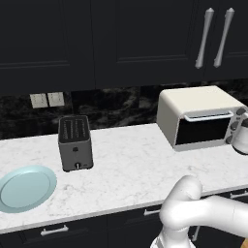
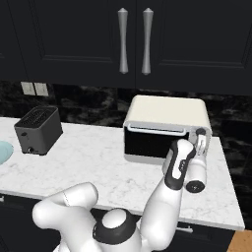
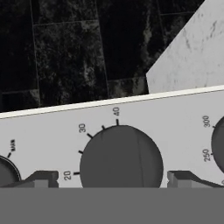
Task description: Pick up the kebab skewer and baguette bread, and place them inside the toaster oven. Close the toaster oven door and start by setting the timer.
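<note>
Three round knobs run down the right side of the toaster oven point(image 2: 167, 129), and your pincer point(image 3: 112, 177) sits right at the middle one: in the hand view its two dark fingertips point(image 3: 41, 178) stand spread wide, one on each side of the grey timer knob point(image 3: 121, 156), with clear gaps between the tips and the knob, so nothing is pinched. You can read dial marks of 20, 30 and 40 around that knob, and part of a second knob point(image 3: 218, 144) with marks of 250 and 300 beside it. From the right base view you see the white arm point(image 2: 162, 206) reaching up from the lower left with its hand against the oven's knob panel. The toaster oven stands on the white marble table point(image 1: 131, 164), toward its right end and close to the dark tiled back wall point(image 1: 111, 104). Its door point(image 1: 202, 130) looks shut, the dark glass upright and the pale bar handle point(image 1: 208, 116) along its top edge; through the glass you cannot tell what lies inside. Further left on the table you have a dark grey slot toaster point(image 1: 75, 143), well apart from the oven, and a pale blue plate point(image 1: 24, 189) near the table's front left edge. Dark cupboards point(image 2: 133, 42) with two long silver handles hang above the oven.
</note>
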Controlling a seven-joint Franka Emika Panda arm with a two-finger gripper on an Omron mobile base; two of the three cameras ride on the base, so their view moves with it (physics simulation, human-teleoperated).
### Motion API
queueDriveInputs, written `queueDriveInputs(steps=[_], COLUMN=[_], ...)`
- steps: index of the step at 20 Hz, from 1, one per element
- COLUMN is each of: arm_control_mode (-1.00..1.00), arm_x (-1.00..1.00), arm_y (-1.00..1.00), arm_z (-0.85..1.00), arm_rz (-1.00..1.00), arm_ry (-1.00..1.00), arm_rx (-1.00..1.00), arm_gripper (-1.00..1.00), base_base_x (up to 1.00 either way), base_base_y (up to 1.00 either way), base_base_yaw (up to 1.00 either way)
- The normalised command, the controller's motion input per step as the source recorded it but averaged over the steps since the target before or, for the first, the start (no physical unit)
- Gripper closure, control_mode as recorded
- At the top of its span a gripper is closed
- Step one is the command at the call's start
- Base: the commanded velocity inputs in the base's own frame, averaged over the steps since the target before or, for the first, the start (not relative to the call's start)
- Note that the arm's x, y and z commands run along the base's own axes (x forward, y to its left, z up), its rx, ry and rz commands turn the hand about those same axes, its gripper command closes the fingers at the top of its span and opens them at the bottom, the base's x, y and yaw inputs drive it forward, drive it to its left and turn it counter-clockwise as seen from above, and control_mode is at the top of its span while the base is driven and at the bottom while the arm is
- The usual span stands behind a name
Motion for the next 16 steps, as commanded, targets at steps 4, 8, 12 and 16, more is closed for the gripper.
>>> queueDriveInputs(steps=[4,8,12,16], arm_control_mode=[-1.00,-1.00,-1.00,-1.00], arm_x=[0.07,0.07,0.00,0.11], arm_y=[-0.21,-0.01,0.00,0.00], arm_z=[-0.05,-0.16,-0.16,-0.04], arm_rz=[0.00,0.00,0.00,0.00], arm_ry=[0.00,0.00,0.00,0.00], arm_rx=[0.01,0.01,0.02,0.02], arm_gripper=[-1.00,-1.00,-1.00,1.00], base_base_x=[0.00,0.00,0.00,0.00], base_base_y=[0.00,0.00,0.00,0.00], base_base_yaw=[0.00,0.00,0.00,0.00])
